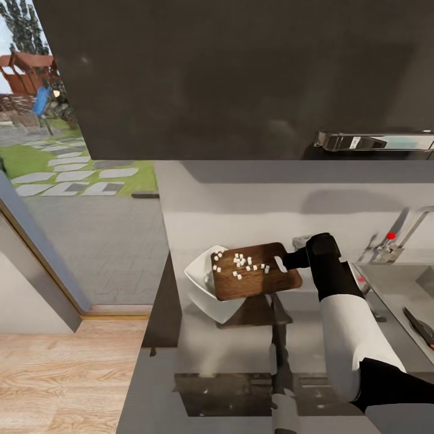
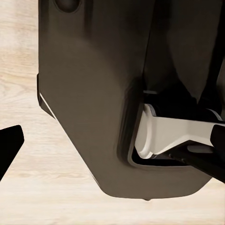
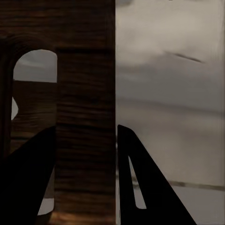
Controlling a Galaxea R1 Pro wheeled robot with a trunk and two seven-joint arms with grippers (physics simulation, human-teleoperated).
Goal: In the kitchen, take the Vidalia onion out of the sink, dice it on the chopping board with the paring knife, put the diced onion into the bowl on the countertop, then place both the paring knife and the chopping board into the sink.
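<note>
Over bowl point(image 1: 199, 283): right hand point(image 3: 86, 187) clamps tilted dark-grained chopping board point(image 1: 256, 272), pale onion dice point(image 1: 241, 263) seemingly atop.

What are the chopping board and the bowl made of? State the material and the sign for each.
Chopping board: looks like dark brown wood with a matte finish; grain lines show along it in the right wrist view. Bowl: probably glazed ceramic, white and smooth with a soft sheen, though plastic can't be ruled out.

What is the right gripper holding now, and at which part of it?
The right gripper holds the chopping board by its short edge beside the handle hole, lifted over the bowl, with the jaws shut on that edge.
</note>
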